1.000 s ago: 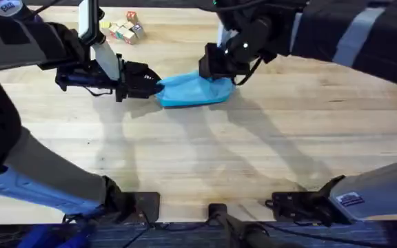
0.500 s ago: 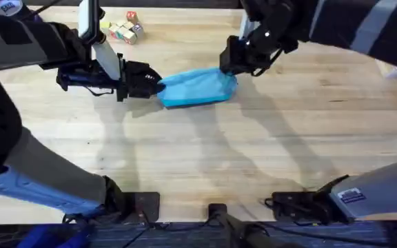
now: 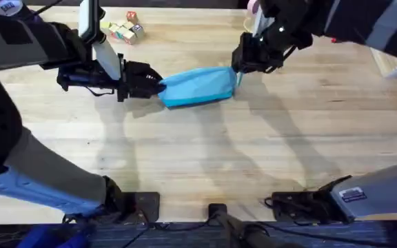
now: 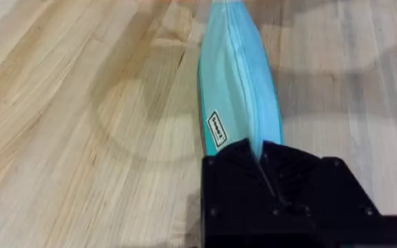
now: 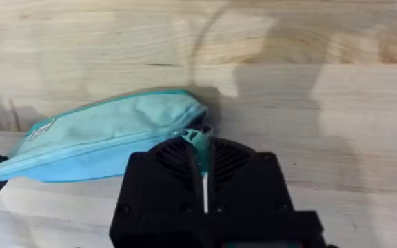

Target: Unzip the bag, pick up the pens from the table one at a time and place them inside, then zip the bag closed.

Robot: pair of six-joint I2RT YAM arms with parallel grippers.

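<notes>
The light-blue bag (image 3: 197, 86) lies on the wooden table (image 3: 205, 151), zip edge up. My left gripper (image 3: 158, 85) is shut on its left end; in the left wrist view the bag (image 4: 236, 76) runs away from the clamped fingers (image 4: 236, 162). My right gripper (image 3: 238, 71) sits at the bag's right end, shut on the teal pull tab (image 5: 200, 138), which pokes out between its black fingers (image 5: 174, 162). The bag (image 5: 109, 141) stretches away from there, with the zip line along its side. The pens are out of view.
A cluster of small coloured wooden blocks (image 3: 123, 29) sits at the far left behind the left arm. Both arm bases stand at the table's near edge (image 3: 212, 207). Bare plank spreads between the bag and that edge.
My right gripper has travelled rightward along the bag's top to its right end, holding the pull tab. The left gripper has kept its grip in place.
</notes>
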